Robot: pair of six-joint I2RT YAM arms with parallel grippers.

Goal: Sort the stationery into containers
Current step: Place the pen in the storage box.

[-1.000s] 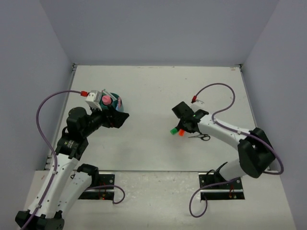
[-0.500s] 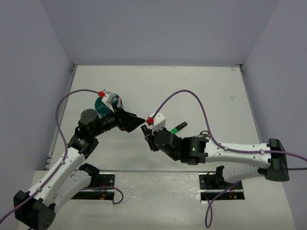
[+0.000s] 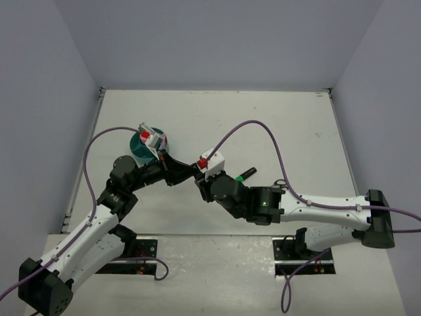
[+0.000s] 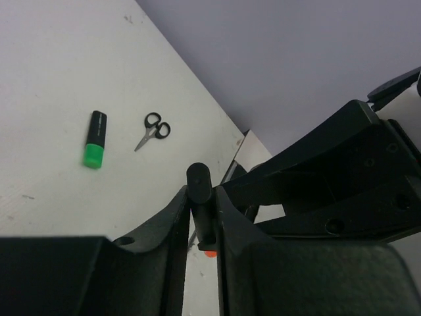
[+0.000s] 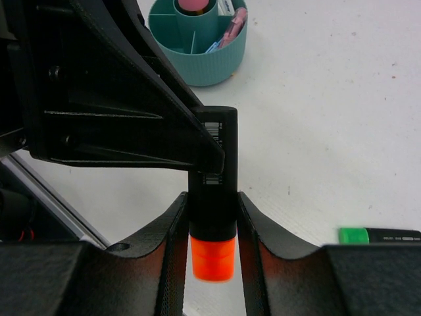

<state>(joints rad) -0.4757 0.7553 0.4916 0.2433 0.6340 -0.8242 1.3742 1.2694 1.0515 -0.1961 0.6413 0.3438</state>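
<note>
- Both arms have closed the last gap since half a second ago: in the top view the left gripper (image 3: 189,171) now meets the right gripper (image 3: 202,180) at the centre of the frame, just right of the teal organiser (image 3: 141,147).
- Right fingers pinch the orange highlighter (image 5: 212,197) by its black barrel, orange cap pointing down, held off the table.
- Left fingers (image 4: 172,227) sit close on either side of the same barrel, higher up. Whether they press it yet I cannot tell.
- This looks like a hand-over, so the left should clamp firmly before the right lets go. If the right opens early, the highlighter is likely to drop.
- The right should then spread only a little and back straight away, so it does not drag the barrel sideways.
- The left can then carry it upright to an open compartment of the organiser, avoiding the pink tube (image 5: 192,5) and clips already inside.
- Still on the table at centre right of the top view lie the green highlighter (image 3: 246,174) and the scissors (image 3: 279,185).
</note>
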